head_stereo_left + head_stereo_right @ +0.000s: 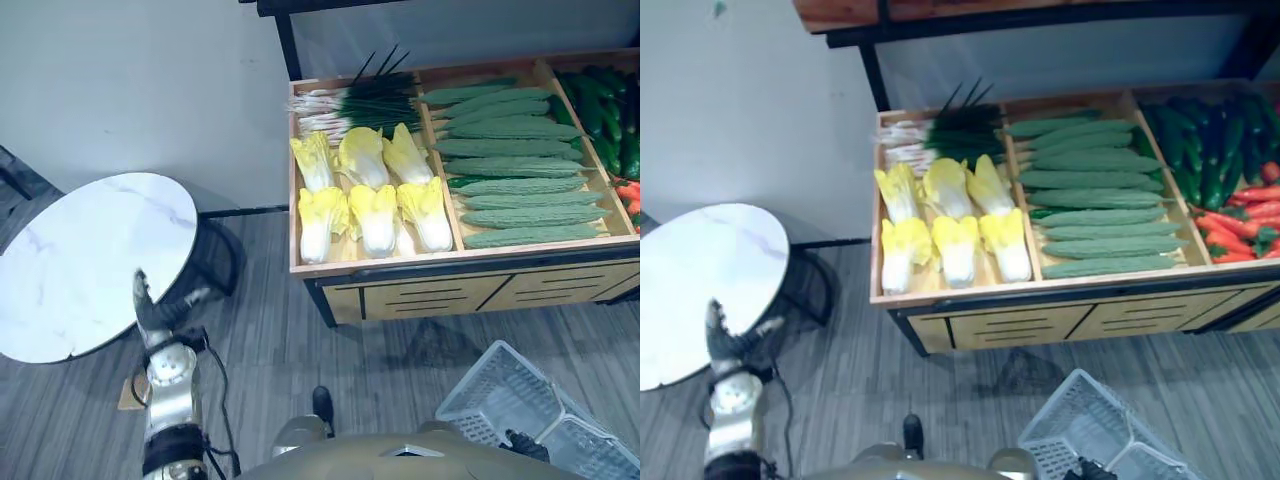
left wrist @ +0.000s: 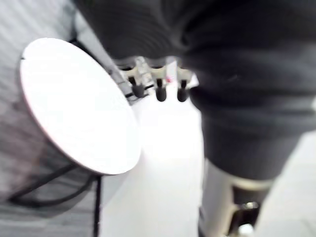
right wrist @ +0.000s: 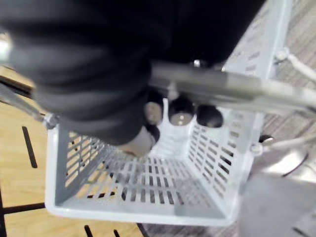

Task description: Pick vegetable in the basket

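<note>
The robot is standing in front of a wooden stand (image 1: 400,268) with its right hand (image 1: 525,443) down at its right side, fingers curled tight round the metal handle (image 3: 232,89) of a pale slatted basket (image 1: 500,385). The basket is hanging low in front of the stand's drawers, open side up, its long side running at a slant to the stand.

The vegetables are all lying in the stand, well apart from the basket. The long green gourds (image 1: 525,185) are stacked in the middle compartment, each lying crosswise, left to right. The cabbages (image 1: 377,215) are sitting in two rows in the left compartment; the front ones are pointing their white stalks toward the robot and their yellow leaves away. Behind them, green onions (image 1: 350,105) are lying with their white ends to the left. Dark cucumbers (image 1: 600,110) and something red (image 1: 1240,220) are filling the right end.

The left hand (image 1: 152,312) is hovering by the edge of a round white table (image 1: 80,260), fingers loosely straight and holding nothing.
</note>
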Robot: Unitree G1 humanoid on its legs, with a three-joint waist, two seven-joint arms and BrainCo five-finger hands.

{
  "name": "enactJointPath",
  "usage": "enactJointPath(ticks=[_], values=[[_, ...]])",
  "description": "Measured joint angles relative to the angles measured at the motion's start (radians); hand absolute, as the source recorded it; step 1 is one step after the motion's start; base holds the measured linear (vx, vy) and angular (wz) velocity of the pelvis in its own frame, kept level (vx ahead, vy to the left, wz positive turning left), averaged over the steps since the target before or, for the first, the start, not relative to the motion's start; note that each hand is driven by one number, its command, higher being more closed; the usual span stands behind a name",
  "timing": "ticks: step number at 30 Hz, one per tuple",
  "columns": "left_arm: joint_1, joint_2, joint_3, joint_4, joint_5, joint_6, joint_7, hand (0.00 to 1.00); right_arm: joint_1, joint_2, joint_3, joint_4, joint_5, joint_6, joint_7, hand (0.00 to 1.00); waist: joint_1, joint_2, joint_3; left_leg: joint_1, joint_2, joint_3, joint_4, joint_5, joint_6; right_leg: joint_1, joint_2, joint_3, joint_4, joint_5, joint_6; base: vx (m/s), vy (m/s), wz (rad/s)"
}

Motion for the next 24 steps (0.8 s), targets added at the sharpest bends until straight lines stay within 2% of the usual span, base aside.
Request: enactJointPath(ticks=[5, 7, 10, 12, 14, 15, 17, 20, 24], values=[[-0.139, 0.124, -0.174, -0.098, 0.151, -0.001, 0.016, 0.0, -0.006, -0.001, 0.032, 0.005, -0.039, 0.002, 0.006, 1.0, -0.004, 0.002, 0.001, 0.021, 0.014, -0.005, 0.001, 0.009, 0.006, 0.043, 0.016, -0.012, -0.035, 0.014, 0.003, 0.11, -0.054, 0.02], [-0.216, 0.159, -0.28, -0.109, 0.222, -0.004, 0.02, 0.0, -0.02, -0.009, 0.064, 0.008, -0.061, 0.002, 0.012, 1.0, -0.026, 0.002, 0.001, 0.032, 0.024, 0.01, 0.004, 0.01, 0.004, 0.05, 0.027, -0.008, -0.036, 0.02, -0.009, 0.08, -0.063, -0.08], [-0.25, 0.191, -0.356, -0.105, 0.259, -0.004, 0.019, 0.0, -0.035, -0.009, 0.07, 0.009, -0.077, 0.002, 0.018, 1.0, -0.042, -0.001, 0.008, 0.054, 0.035, 0.029, 0.001, 0.009, 0.004, 0.058, 0.037, 0.005, -0.037, 0.025, -0.017, 0.04, -0.041, -0.26], [-0.328, 0.234, -0.457, -0.098, 0.34, -0.003, 0.012, 0.0, -0.057, -0.014, 0.087, 0.015, -0.077, 0.001, 0.02, 1.0, -0.059, 0.003, 0.021, 0.057, 0.049, 0.06, 0.0, 0.004, -0.004, 0.044, 0.048, 0.023, -0.036, 0.025, -0.018, -0.03, -0.043, -0.3], [-0.383, 0.254, -0.516, -0.076, 0.38, -0.008, 0.011, 0.0, -0.075, -0.029, 0.101, 0.017, -0.078, 0.0, 0.02, 1.0, -0.062, 0.012, 0.036, 0.056, 0.055, 0.073, 0.0, 0.005, -0.007, 0.028, 0.051, 0.044, -0.035, 0.03, -0.022, -0.07, -0.016, -0.34], [-0.427, 0.257, -0.556, -0.04, 0.418, -0.011, 0.007, 0.0, -0.093, -0.042, 0.107, 0.016, -0.079, 0.0, 0.021, 1.0, -0.085, 0.023, 0.052, 0.053, 0.055, 0.08, 0.0, 0.005, -0.007, 0.023, 0.051, 0.047, -0.033, 0.032, -0.021, -0.09, -0.005, -0.18], [-0.48, 0.258, -0.607, 0.008, 0.452, -0.013, -0.01, 0.0, -0.107, -0.051, 0.107, 0.014, -0.079, 0.0, 0.02, 1.0, -0.099, 0.033, 0.07, 0.049, 0.056, 0.096, 0.0, 0.005, -0.008, 0.005, 0.051, 0.06, -0.032, 0.04, -0.019, -0.09, 0.014, -0.25], [-0.543, 0.272, -0.684, 0.039, 0.523, -0.012, -0.021, 0.0, -0.142, -0.063, 0.102, 0.009, -0.079, -0.003, 0.019, 1.0, -0.105, 0.049, 0.084, -0.006, 0.059, 0.125, 0.0, 0.018, -0.007, -0.077, 0.054, 0.109, -0.007, 0.053, -0.01, -0.07, 0.016, -0.3], [-0.597, 0.287, -0.757, 0.099, 0.597, -0.01, -0.052, 0.0, -0.179, -0.053, 0.076, 0.005, -0.078, -0.011, 0.013, 1.0, -0.114, 0.045, 0.118, -0.046, 0.059, 0.15, 0.004, 0.048, -0.007, -0.139, 0.055, 0.143, 0.001, 0.076, -0.005, -0.05, -0.001, -0.18]])
